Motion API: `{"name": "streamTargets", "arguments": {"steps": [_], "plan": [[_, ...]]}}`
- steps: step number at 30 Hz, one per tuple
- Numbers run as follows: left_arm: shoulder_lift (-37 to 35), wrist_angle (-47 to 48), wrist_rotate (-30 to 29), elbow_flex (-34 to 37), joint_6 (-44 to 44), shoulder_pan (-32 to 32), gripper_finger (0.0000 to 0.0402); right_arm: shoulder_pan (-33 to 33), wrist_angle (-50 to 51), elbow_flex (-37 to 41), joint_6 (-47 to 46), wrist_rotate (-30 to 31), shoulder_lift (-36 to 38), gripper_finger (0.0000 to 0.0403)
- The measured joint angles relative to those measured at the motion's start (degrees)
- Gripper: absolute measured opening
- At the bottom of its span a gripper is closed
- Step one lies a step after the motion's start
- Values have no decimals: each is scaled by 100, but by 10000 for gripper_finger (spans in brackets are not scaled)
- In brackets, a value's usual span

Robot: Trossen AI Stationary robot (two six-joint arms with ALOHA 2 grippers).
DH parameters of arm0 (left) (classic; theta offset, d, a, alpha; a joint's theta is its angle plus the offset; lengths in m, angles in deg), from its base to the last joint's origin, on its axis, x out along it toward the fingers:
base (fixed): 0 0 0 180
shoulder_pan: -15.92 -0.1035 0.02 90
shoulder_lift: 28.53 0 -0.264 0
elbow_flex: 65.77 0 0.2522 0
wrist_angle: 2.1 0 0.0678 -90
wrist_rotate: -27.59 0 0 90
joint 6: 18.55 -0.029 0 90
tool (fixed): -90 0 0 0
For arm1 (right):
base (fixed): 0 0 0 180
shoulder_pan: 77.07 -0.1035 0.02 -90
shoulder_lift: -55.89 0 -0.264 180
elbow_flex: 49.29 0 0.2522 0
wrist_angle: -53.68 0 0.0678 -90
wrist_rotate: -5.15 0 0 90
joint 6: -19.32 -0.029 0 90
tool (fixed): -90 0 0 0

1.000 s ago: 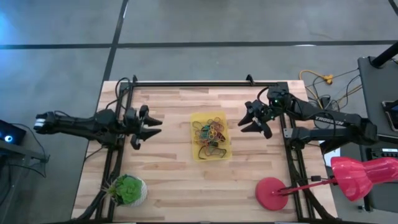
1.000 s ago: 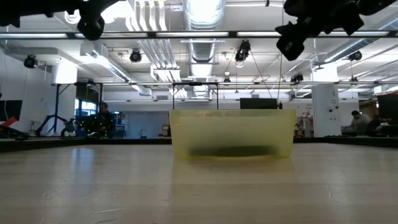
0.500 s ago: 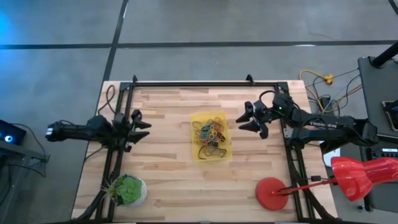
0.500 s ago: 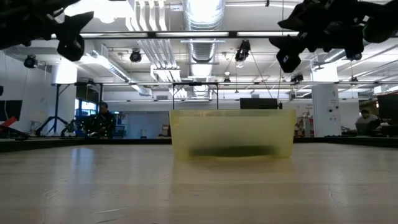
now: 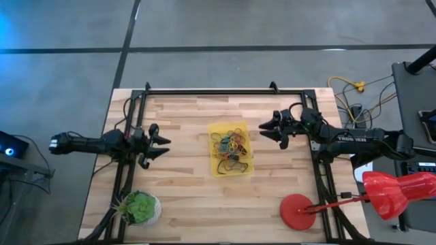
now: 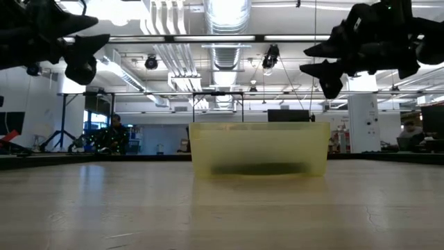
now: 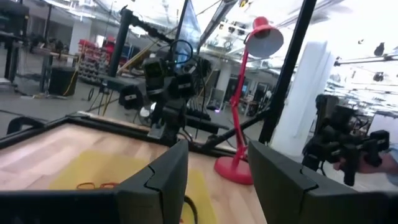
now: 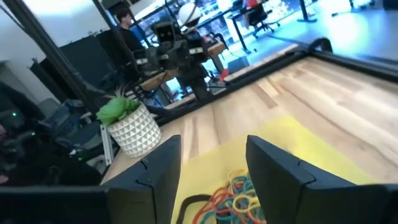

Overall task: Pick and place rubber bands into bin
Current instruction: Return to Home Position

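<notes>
The bin [image 5: 212, 153] stands on the wooden table [image 5: 184, 197] at about its middle, long sides running from the near edge to the far edge. The rubber bands [image 5: 230, 146] lie inside it in one tangled heap of red, yellow, green, blue, orange and black loops. No band can be made out on the boards around the bin. In the low view the heap shows only as a dark smear along the floor of the bin, seen through its translucent front wall. The left gripper [image 5: 163, 146] is over the left side of the table, well apart from the bin, its tips pointing toward it. Its fingers are spread and nothing is between them, which the left wrist view confirms. The right gripper [image 5: 263, 131] is over the right side of the table, near the bin's far right corner but not touching it. Its fingers are likewise released and empty. In the low view both arms hang clear above the bin's rim. Other items noted: a green plant ball [image 5: 139, 207] in a white faceted pot at the near left corner, and a round red disc [image 5: 298, 211] at the near right corner. Neither touches the bin. In the right wrist view, the bands sit just ahead of that gripper's fingers [image 8: 149, 180].
</notes>
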Motion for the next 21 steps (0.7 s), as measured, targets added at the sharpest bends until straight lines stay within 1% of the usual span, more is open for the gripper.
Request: {"name": "streamTargets", "arguments": {"steps": [4, 7, 10, 14, 21], "plan": [[248, -30, 0, 0, 0, -1, 152, 0, 4, 37, -276, -41, 2, 167], [412, -10, 0, 2, 0, -1, 152, 4, 129, -2, 122, -540, -2, 164], [563, -19, 0, 0, 0, -1, 152, -2, 676, -88, 443, -888, 0, 165], [723, -21, 0, 2, 0, 1, 152, 3, 1214, -129, 500, -895, -4, 167], [872, -6, 0, 9, -2, 1, 152, 0, 1254, -114, 495, -896, -4, 166]]}}
